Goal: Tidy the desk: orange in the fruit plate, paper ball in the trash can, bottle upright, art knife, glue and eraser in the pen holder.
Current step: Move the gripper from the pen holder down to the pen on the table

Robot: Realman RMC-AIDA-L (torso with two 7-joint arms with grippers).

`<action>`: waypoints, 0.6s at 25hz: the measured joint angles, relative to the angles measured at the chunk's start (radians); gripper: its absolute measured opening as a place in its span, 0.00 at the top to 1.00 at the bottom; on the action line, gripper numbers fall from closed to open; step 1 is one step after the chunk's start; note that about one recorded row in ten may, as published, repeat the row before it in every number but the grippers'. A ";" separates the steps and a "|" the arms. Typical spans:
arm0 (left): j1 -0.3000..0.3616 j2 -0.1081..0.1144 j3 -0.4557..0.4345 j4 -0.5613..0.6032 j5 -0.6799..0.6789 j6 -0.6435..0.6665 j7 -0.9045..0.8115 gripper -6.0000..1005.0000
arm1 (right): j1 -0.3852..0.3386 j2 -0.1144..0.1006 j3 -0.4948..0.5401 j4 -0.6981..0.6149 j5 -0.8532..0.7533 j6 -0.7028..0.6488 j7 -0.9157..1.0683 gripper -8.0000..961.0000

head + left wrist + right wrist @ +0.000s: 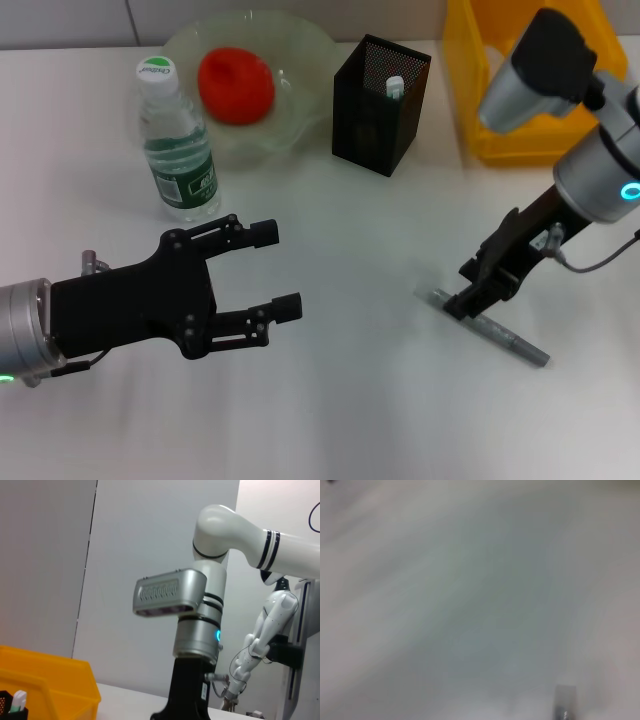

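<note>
A grey art knife (pixel 492 330) lies flat on the white table at the right; its tip shows in the right wrist view (pixel 565 703). My right gripper (pixel 465 292) is down at the knife's left end, just above it. My left gripper (pixel 280 270) is open and empty, raised over the table at the left. The water bottle (pixel 178 140) stands upright next to the glass fruit plate (pixel 312 52), which holds the orange (pixel 237 85). The black mesh pen holder (pixel 380 105) holds a white item (pixel 394 87). No paper ball is in view.
A yellow bin (pixel 478 110) stands at the back right behind my right arm; it also shows in the left wrist view (pixel 50 680). The left wrist view looks across at my right arm (pixel 200 645).
</note>
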 joint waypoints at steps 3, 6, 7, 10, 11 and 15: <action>0.000 -0.001 -0.001 0.000 0.000 0.000 -0.001 0.19 | -0.012 0.001 -0.054 0.000 -0.001 0.037 0.000 0.41; -0.002 -0.002 -0.001 0.000 -0.001 0.001 -0.001 0.19 | -0.019 0.002 -0.080 0.000 -0.001 0.061 0.001 0.41; -0.002 -0.002 -0.001 0.000 -0.001 0.001 -0.002 0.19 | -0.019 0.002 -0.084 0.000 -0.001 0.065 0.001 0.41; -0.003 -0.003 -0.003 0.000 -0.001 0.001 -0.002 0.19 | -0.021 0.003 -0.107 0.001 -0.001 0.082 -0.001 0.41; -0.003 -0.003 -0.003 0.000 -0.001 0.001 -0.002 0.19 | -0.021 0.003 -0.116 0.005 -0.001 0.091 -0.001 0.41; -0.003 -0.003 -0.003 -0.001 -0.001 0.002 -0.002 0.19 | -0.022 0.003 -0.147 0.028 -0.002 0.132 -0.003 0.44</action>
